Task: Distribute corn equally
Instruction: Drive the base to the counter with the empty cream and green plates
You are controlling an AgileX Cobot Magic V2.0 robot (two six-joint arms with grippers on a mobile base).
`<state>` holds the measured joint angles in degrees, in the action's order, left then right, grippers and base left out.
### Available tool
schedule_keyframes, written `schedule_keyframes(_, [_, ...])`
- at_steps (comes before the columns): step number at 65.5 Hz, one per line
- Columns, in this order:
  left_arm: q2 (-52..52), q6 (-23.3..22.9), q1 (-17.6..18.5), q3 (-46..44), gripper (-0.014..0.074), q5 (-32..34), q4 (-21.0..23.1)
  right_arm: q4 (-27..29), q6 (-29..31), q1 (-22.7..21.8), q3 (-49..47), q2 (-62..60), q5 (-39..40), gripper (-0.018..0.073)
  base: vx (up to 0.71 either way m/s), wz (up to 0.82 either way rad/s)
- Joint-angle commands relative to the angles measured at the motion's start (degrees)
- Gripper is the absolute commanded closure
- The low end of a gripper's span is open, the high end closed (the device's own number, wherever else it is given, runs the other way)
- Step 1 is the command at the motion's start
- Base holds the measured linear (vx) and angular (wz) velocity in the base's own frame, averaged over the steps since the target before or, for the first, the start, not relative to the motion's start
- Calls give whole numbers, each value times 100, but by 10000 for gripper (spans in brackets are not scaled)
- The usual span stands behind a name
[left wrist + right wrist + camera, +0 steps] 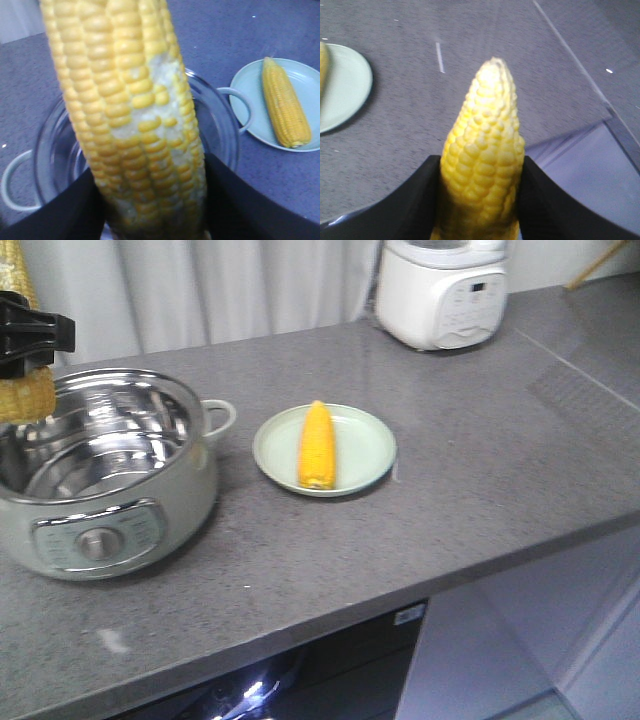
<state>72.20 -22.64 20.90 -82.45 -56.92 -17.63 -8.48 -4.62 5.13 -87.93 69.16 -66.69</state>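
- Three cobs of corn counted: two pinched in jaws, one lying on a plate.
- Left gripper [155, 215]: black jaws clamped on either side of the left-held cob [130, 100]. Pale patch of missing kernels on its near face. Held up over the open pot, by the pot's left rim in the front view.
- Right gripper [482, 210]: jaws pressed against both flanks of the right-held cob [482, 150]. Tapered tip pointing away, above bare counter close to the front edge, well apart from the plate.
- One shiny steel pot [195, 490] with loop handles and a dial panel on its front, standing on the left part of the counter.
- One pale green plate [365, 445] just beside the pot's right handle, with the plate cob [317, 445] lying lengthwise across its middle, tip toward the back.
- One grey speckled counter [470, 470], with a dark opening below its front edge and pale cabinet fronts lower right.
- One white appliance [443, 290] with a button panel at the back of the counter, and a pale curtain [220, 280] behind.
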Motion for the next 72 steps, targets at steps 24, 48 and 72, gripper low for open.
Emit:
schedule_keyframes(24, [-124,-42,-3,-154,450,306,-111,-127,-3,-26,-124,-128,361,373,-3,-44])
schedule_keyframes(48, [-124,-42,-3,-154,450,306,-111,-127,-3,-26,-124,-128,361,373,-3,-42])
schedule_keyframes(72, [-124,-42,-3,-154,450,306,-111,-127,-3,-26,-124,-128,361,373,-3,-46])
